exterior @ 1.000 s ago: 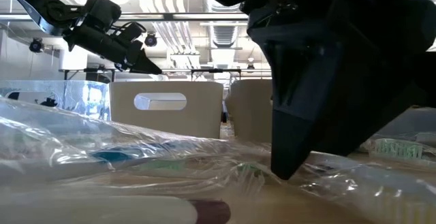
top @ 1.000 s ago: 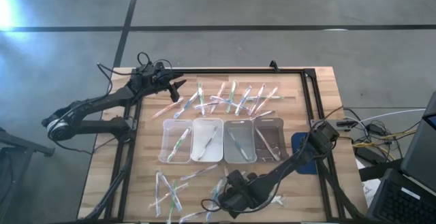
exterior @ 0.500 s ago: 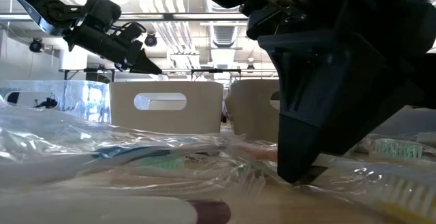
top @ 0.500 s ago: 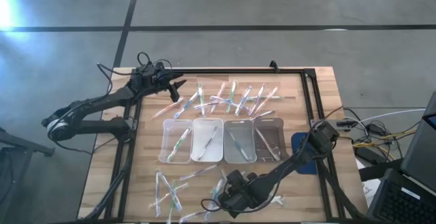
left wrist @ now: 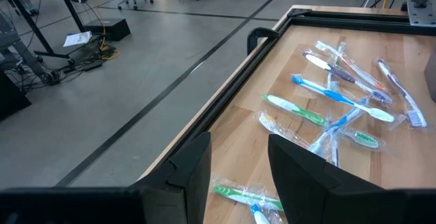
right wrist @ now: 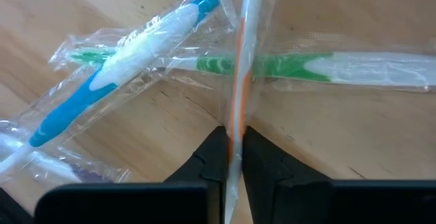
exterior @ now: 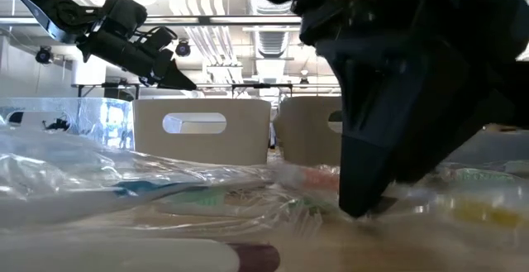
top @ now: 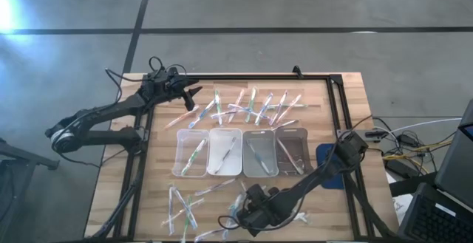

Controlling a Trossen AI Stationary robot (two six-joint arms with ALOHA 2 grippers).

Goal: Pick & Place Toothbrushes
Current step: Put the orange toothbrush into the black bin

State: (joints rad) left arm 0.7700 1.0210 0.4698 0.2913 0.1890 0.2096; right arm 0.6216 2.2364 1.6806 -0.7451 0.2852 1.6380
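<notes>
No brand, label or legible writing was found on any wrapper, tray or arm.

The right gripper [right wrist: 234, 157] was seen low at the near edge of the table [top: 347, 95], its fingers pinched on an orange-striped toothbrush [right wrist: 240, 81] in clear wrap. That brush was laid across a green toothbrush [right wrist: 272, 66], with a blue toothbrush [right wrist: 116, 81] angled just beside them. In the low view the right gripper [exterior: 364, 210] was pressed down among crinkled wrappers on the wood.

The left gripper [top: 194, 100] was held above the far left corner of the table, its fingers [left wrist: 194, 166] parted with nothing between them. A scatter of toothbrushes [top: 247, 106] was spread along the far side just beyond it, seen also from the left wrist [left wrist: 340, 94].

Four trays [top: 242, 153] were set side by side at mid-table, each with at least one brush inside. A second scatter [top: 185, 206] was noted at the near left.

A black frame rail [top: 244, 74] was run along the far edge, and further rails down both sides. Bare wood was left between trays and far scatter, and at the right side beside a blue pad [top: 327, 158]. Open floor [left wrist: 102, 94] lay beyond the left rail.
</notes>
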